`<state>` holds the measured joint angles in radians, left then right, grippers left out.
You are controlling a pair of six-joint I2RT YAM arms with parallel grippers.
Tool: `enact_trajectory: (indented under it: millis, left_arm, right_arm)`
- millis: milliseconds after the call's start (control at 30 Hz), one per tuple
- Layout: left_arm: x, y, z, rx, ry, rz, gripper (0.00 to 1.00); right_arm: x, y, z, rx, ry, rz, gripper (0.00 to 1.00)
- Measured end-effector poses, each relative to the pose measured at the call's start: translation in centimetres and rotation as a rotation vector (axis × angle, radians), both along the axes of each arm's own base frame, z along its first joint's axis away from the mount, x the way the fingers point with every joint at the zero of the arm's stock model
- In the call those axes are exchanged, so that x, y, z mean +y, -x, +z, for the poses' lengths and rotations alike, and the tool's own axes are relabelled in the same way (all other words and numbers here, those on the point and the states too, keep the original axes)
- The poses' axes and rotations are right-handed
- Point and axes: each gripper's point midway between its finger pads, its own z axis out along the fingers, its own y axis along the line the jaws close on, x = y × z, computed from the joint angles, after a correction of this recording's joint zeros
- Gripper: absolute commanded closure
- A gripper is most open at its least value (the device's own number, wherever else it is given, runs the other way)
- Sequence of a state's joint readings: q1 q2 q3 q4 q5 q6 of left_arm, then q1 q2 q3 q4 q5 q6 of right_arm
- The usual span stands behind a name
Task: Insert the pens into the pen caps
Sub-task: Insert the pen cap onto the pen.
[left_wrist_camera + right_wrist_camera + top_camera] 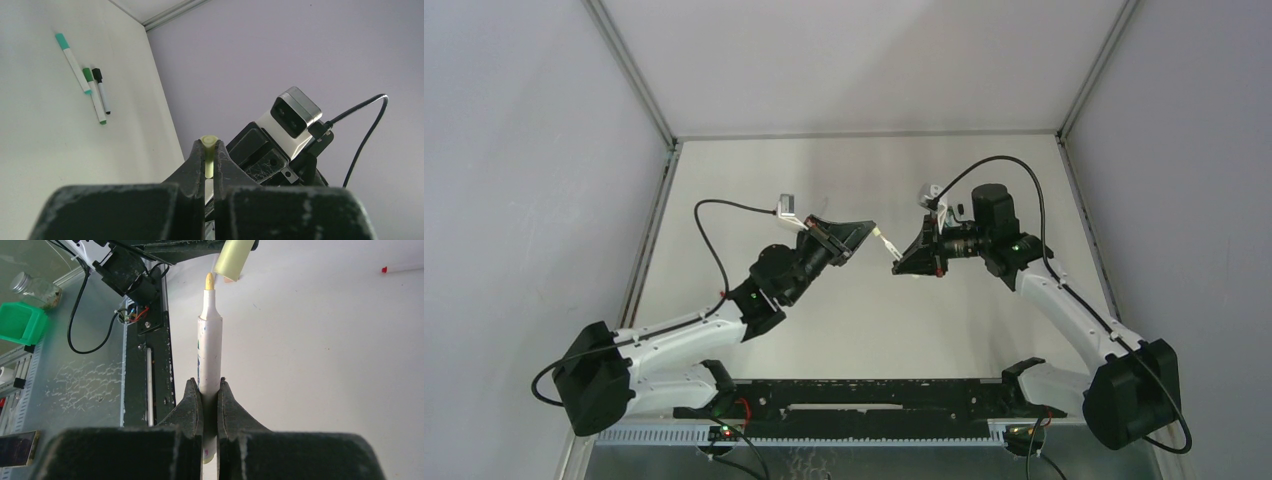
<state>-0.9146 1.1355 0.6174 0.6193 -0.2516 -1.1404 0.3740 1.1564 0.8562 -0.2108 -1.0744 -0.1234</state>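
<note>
My left gripper (870, 229) is shut on a yellow-green pen cap (209, 148), held in the air; the cap also shows at the top of the right wrist view (233, 257). My right gripper (904, 261) is shut on a white pen (209, 347) with a yellow tip (210, 280). The tip points at the cap and sits just below and left of its opening, outside it. In the top view the pen (887, 243) spans the small gap between both grippers. Three capped pens, teal (73, 62), green (95, 95) and black (101, 91), lie together on the table.
A white pen with a red end (400, 268) lies on the table at the upper right of the right wrist view. A black rail (150, 365), a green bin (20, 322) and a glass jar (35, 287) are beyond the table's near edge.
</note>
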Motion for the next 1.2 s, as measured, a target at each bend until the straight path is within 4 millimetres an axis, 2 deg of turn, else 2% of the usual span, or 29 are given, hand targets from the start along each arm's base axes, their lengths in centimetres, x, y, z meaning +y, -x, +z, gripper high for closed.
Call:
enact_trajectory:
  millis: [1200]
  left_arm:
    - [-0.32,0.19,-0.31,-0.006,-0.017,-0.007,1.0]
  right_arm:
    - [0.1,-0.49,-0.61,0.022,0.022,-0.032,1.0]
